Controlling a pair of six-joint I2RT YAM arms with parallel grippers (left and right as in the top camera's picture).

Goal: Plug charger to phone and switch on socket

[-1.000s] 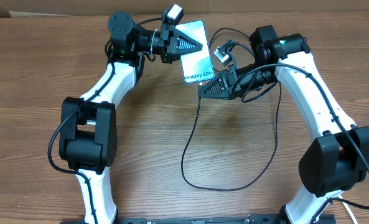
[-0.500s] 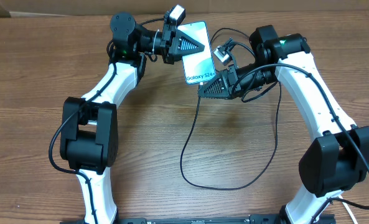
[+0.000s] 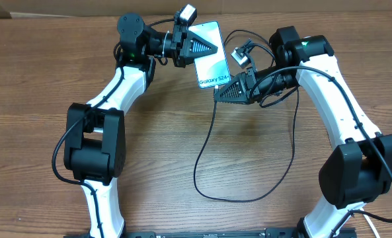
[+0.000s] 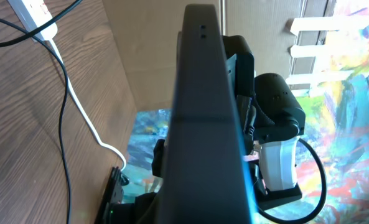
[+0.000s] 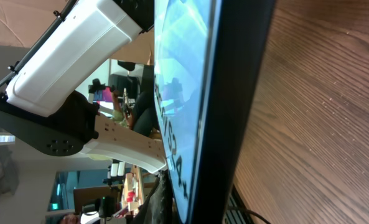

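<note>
The phone [image 3: 212, 66], its light screen reading "Galaxy S24", hangs tilted above the table's back middle. My left gripper [image 3: 216, 48] is shut on its upper part. My right gripper [image 3: 217, 94] is shut at the phone's bottom edge, on the tip of the charger, whose thin black cable [image 3: 205, 142] drops from there and loops over the table. The connector itself is in view. The left wrist view shows the phone [image 4: 203, 118] edge-on, and the white socket [image 4: 33, 9] at top left. In the right wrist view the phone [image 5: 184, 81] fills the middle.
The socket's thick white cord [image 4: 84, 118] and a black cable [image 4: 63, 130] run over the wooden table [image 3: 37, 165]. A cardboard wall [image 3: 314, 5] stands along the back. Each arm shows in the other's wrist view: right arm [image 4: 277, 143], left arm [image 5: 72, 56].
The right gripper and the phone's lower end have shifted slightly to the right. The left gripper has hardly moved.
</note>
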